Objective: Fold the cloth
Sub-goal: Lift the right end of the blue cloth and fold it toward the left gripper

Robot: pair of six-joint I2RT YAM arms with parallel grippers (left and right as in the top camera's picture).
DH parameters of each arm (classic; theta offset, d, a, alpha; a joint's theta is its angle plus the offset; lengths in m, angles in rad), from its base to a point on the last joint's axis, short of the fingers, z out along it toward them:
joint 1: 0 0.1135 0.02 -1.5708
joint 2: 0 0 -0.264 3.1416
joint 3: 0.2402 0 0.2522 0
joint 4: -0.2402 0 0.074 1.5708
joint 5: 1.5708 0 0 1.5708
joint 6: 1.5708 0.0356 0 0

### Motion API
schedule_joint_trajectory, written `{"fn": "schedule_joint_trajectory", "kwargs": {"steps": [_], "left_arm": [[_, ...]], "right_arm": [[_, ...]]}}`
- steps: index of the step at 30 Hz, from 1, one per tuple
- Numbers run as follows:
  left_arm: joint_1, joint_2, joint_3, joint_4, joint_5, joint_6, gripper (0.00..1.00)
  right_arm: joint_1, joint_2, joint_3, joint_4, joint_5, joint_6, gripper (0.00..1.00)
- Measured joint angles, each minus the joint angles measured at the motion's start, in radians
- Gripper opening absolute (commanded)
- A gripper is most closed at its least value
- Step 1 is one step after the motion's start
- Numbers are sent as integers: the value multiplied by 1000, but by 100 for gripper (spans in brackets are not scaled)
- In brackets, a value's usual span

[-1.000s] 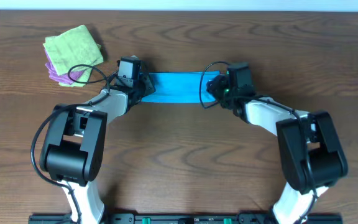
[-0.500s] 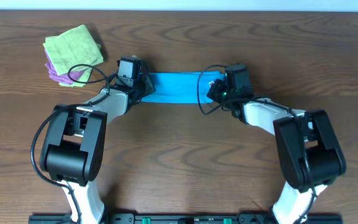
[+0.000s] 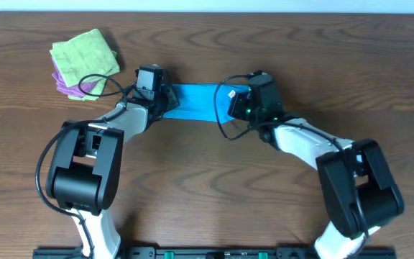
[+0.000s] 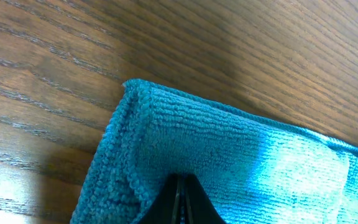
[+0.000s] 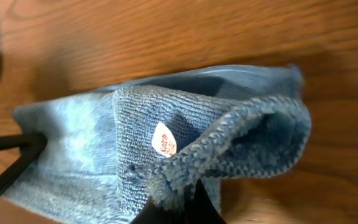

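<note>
Sky-blue ribbed terry is seen on the cloth (image 3: 198, 103), which is laid out as a long strip on the wooden table (image 3: 207, 187), at the far middle between the two arms. A stitched hem is seen along its edges. The left end is lying flat. It is pinched at the hem by the left gripper (image 3: 165, 101), whose dark fingertips are pressed together on the fabric in the left wrist view (image 4: 180, 200). The right end is raised off the wood and curled over, so that a thick looped fold is formed. This fold is clamped by the right gripper (image 3: 234, 106), seen at the bottom edge of the right wrist view (image 5: 191, 198). A small white oval label (image 5: 163, 139) is sewn on the turned-over layer. Red writing is printed on it, but it cannot be read. A light green cloth (image 3: 85, 52) is stacked on a purple cloth (image 3: 61, 81) at the far left, well apart from the blue one.
</note>
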Motion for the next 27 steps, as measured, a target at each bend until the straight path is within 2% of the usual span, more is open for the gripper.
{"fn": "schedule_joint_trajectory", "kwargs": {"steps": [13,27], "left_arm": [[0,0,0,0,1,0,6],[0,3,11,-12,10,0,6]], "right_arm": [[56,0,136,-2,0,-29,1],[152,-1,148,47,4,-34,1]]}}
